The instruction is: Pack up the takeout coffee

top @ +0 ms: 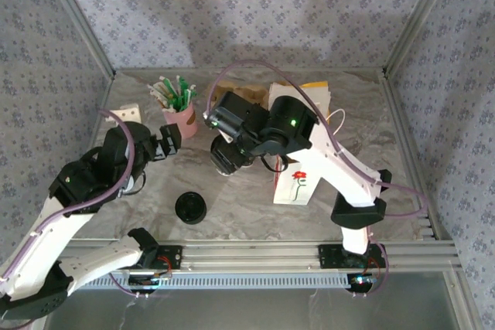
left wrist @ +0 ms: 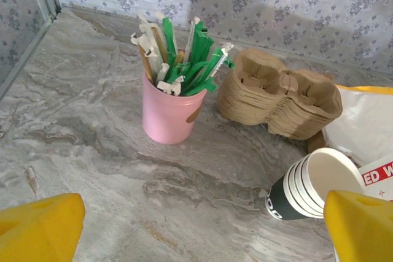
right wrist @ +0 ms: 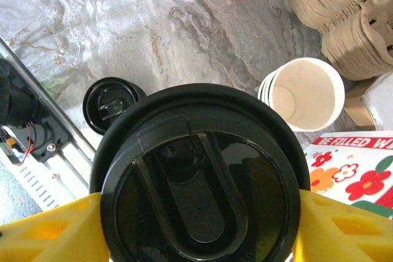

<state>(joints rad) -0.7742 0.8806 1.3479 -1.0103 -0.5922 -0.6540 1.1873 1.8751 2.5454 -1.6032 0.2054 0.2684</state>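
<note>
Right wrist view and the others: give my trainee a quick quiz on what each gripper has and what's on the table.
1. True or false: the right gripper is closed on the takeout coffee.
2. The pink cup holds: A) green and white wrapped sticks, B) spoons, C) lids?
3. What does the left gripper hold?
Key: 1 true; 2 A; 3 nothing, it is open.

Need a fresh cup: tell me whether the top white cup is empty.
Empty: top white cup shows its bare paper bottom, nothing inside.
</note>
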